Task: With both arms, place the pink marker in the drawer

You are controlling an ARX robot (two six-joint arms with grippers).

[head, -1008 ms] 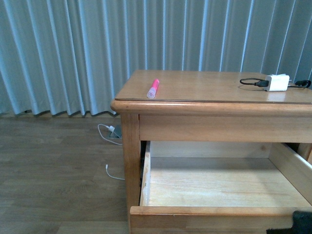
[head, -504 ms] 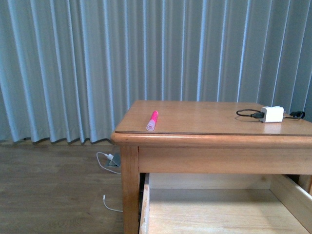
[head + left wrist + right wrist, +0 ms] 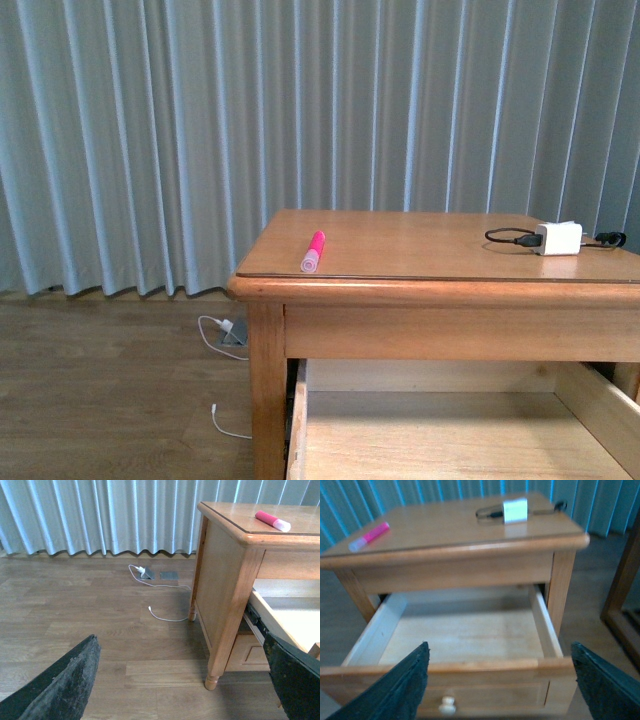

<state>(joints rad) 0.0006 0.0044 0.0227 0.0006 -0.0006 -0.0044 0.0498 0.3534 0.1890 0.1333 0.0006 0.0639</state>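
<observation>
The pink marker (image 3: 313,250) lies on the wooden cabinet's top near its left front edge, pale cap toward me; it also shows in the left wrist view (image 3: 272,521) and the right wrist view (image 3: 368,536). The drawer (image 3: 297,420) stands pulled out under the top, its pale interior bare (image 3: 465,630), its round knob (image 3: 446,705) on the front panel. My left gripper (image 3: 182,680) is open over the floor beside the cabinet's left leg. My right gripper (image 3: 500,680) is open in front of the drawer's front panel. Neither arm appears in the front view.
A white charger block (image 3: 558,238) with a black cable lies at the cabinet top's right rear. White cables and a grey plate (image 3: 169,575) lie on the wooden floor left of the cabinet. Grey curtains hang behind. Another wooden frame (image 3: 620,600) stands right of the cabinet.
The front view has tilted upward: the cabinet top and marker sit lower in the picture, and the drawer's front panel has dropped out of view. The marker has not moved on the top.
</observation>
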